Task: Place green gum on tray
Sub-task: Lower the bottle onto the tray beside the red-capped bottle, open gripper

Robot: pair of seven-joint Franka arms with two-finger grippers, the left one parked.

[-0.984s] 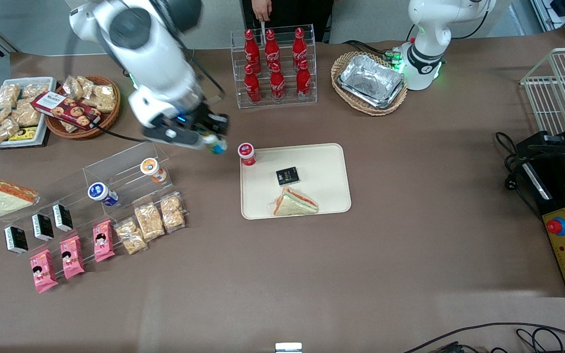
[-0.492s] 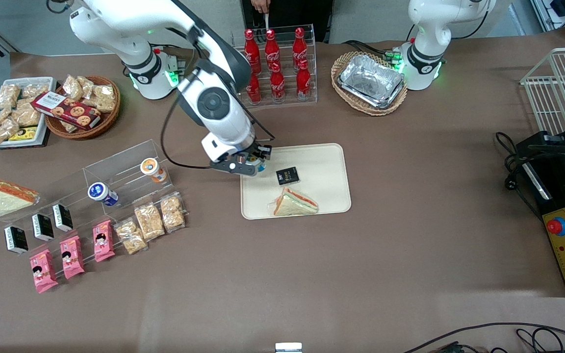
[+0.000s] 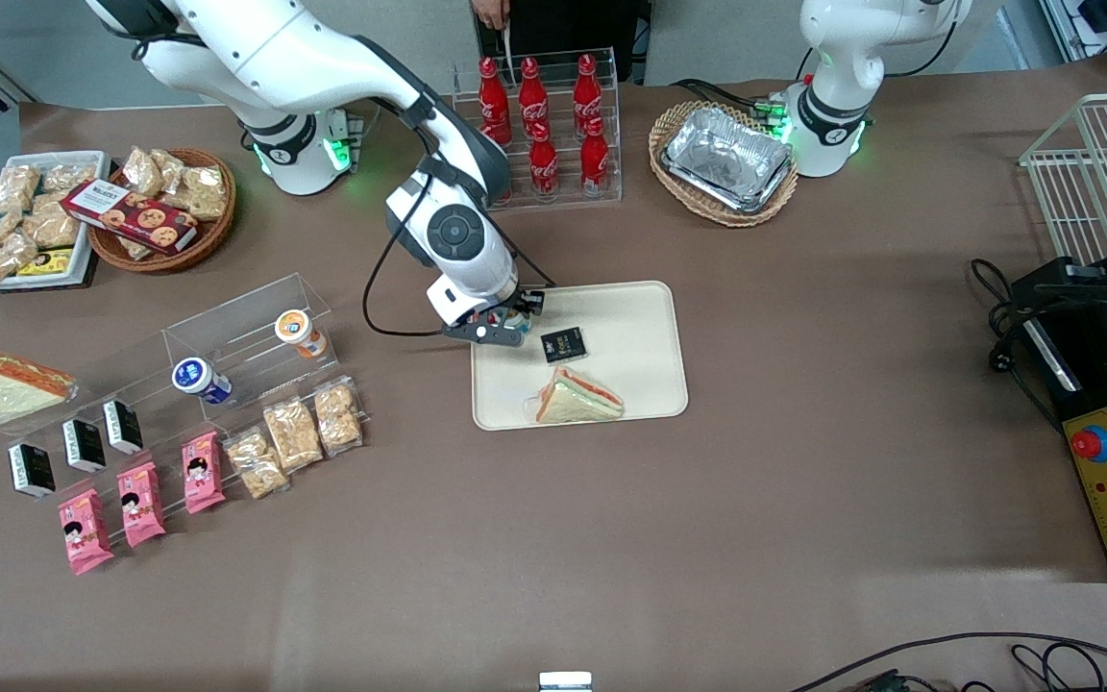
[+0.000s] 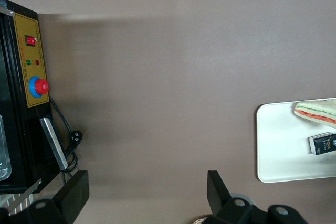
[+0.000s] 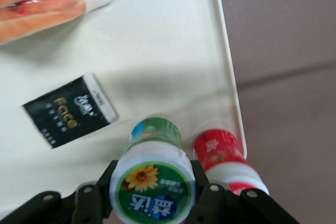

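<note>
My right gripper (image 3: 512,322) is shut on the green gum (image 5: 153,184), a small round bottle with a white cap and a green top bearing a sunflower. It holds the bottle upright over the beige tray (image 3: 645,317), near the tray's corner toward the working arm's end. In the front view the gum is almost hidden by the gripper. In the right wrist view the fingers (image 5: 209,192) clamp the cap from both sides, and the tray (image 5: 173,51) lies right under the bottle. A red-capped gum bottle (image 5: 223,158) stands right beside it at the tray's rim.
On the tray lie a black packet (image 3: 563,344) and a wrapped sandwich (image 3: 578,397). A clear rack holds a blue-capped bottle (image 3: 198,379) and an orange-capped one (image 3: 298,331). A cola rack (image 3: 536,130), a foil-tray basket (image 3: 725,161) and snack packs (image 3: 292,434) stand around.
My gripper has carried the green gum from beside the clear rack to the tray's corner and lowered there. The red-capped bottle is now hidden by it in the front view.
</note>
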